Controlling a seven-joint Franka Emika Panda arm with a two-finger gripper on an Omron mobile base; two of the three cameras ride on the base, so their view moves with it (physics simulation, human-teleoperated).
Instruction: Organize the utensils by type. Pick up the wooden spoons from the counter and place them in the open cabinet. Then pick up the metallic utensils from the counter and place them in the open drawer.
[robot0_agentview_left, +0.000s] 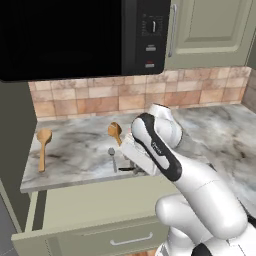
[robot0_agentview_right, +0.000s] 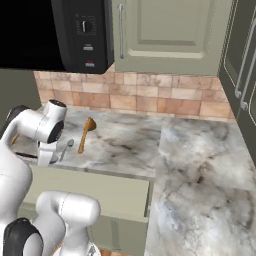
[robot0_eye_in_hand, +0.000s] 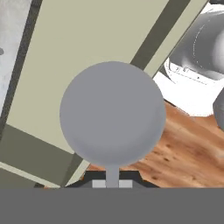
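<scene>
My gripper (robot0_agentview_left: 126, 169) is shut on the handle of the small grey metal spoon (robot0_agentview_left: 112, 157), at the counter's (robot0_agentview_left: 75, 155) front edge above the open drawer (robot0_agentview_left: 100, 200). In the hand view the spoon's round bowl (robot0_eye_in_hand: 112, 113) looms just past the gripper (robot0_eye_in_hand: 112, 181), with the pale drawer (robot0_eye_in_hand: 87, 52) inside below it. One wooden spoon (robot0_agentview_left: 43, 144) lies at the counter's left end. Another wooden spoon (robot0_agentview_left: 115, 132) lies just behind the arm, also seen beside the metal spoon (robot0_agentview_right: 66, 148) as the orange wooden spoon (robot0_agentview_right: 86, 131).
A black microwave (robot0_agentview_left: 75, 35) hangs over the counter. To its right is a grey-green upper cabinet (robot0_agentview_right: 170, 30) with a panelled door, its inside hidden. The drawer front (robot0_agentview_left: 115, 240) with its silver handle juts toward the base. More counter (robot0_agentview_right: 200, 150) stretches right.
</scene>
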